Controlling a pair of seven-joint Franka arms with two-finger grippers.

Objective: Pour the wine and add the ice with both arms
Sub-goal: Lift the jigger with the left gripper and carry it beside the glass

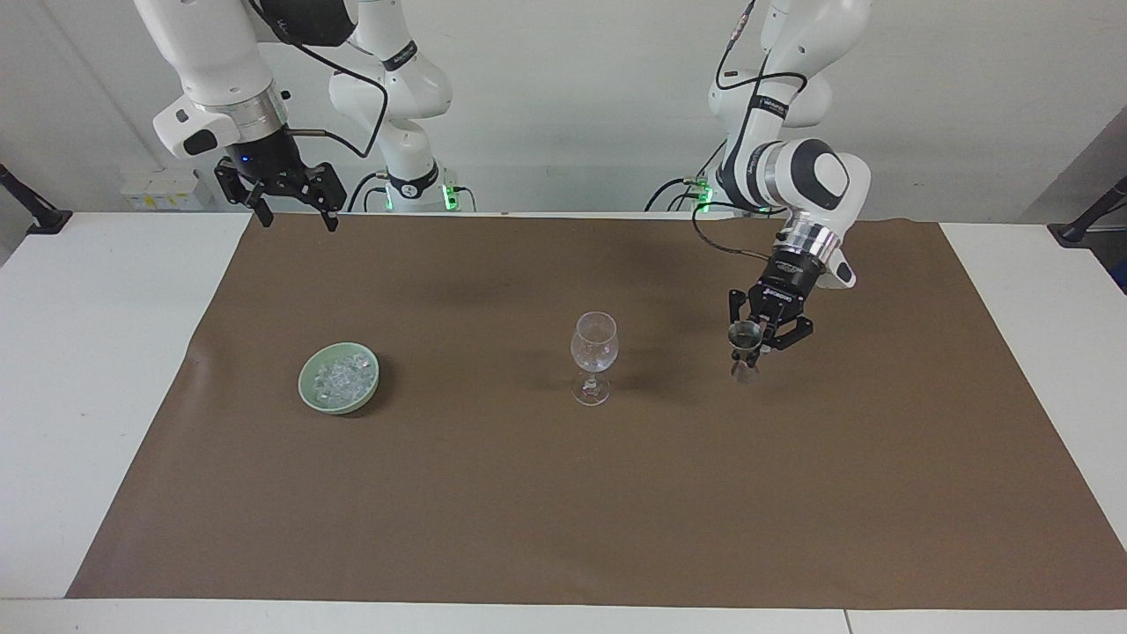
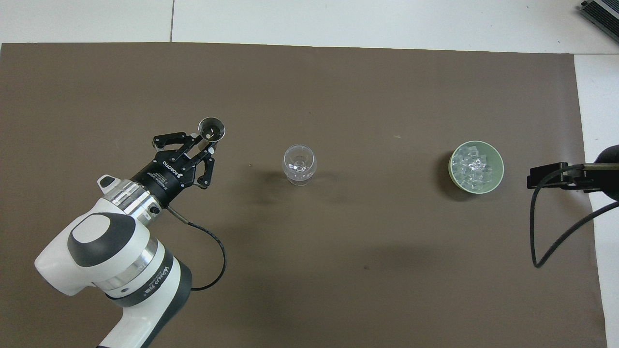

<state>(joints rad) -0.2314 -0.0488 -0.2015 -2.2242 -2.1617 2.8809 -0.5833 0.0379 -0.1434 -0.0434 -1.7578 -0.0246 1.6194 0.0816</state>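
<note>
A clear stemmed wine glass [image 1: 594, 357] stands upright near the middle of the brown mat [image 1: 563, 528] that covers the table [image 1: 88, 352]; its bowl looks empty. Beside the glass, toward the right arm's end of the table, sits a pale green bowl [image 1: 307, 386] heaped with ice [image 1: 342, 377]: small clear, whitish cubes piled loosely together, glinting, each far smaller than the glass.

The left gripper [image 1: 762, 339] hangs over the mat beside the wine glass, toward the left arm's end of the table, apart from the glass. Its fingers are closed on a small metal jigger [image 1: 745, 347], a double-ended measuring cup of polished steel held by its narrow waist, with one open cup facing up; in the overhead view the round mouth [image 2: 212, 129] shows just past the fingertips.

The right gripper [image 1: 294, 214] waits raised over the mat's short edge at the right arm's end, well apart from the bowl, its fingers spread wide and holding nothing
</note>
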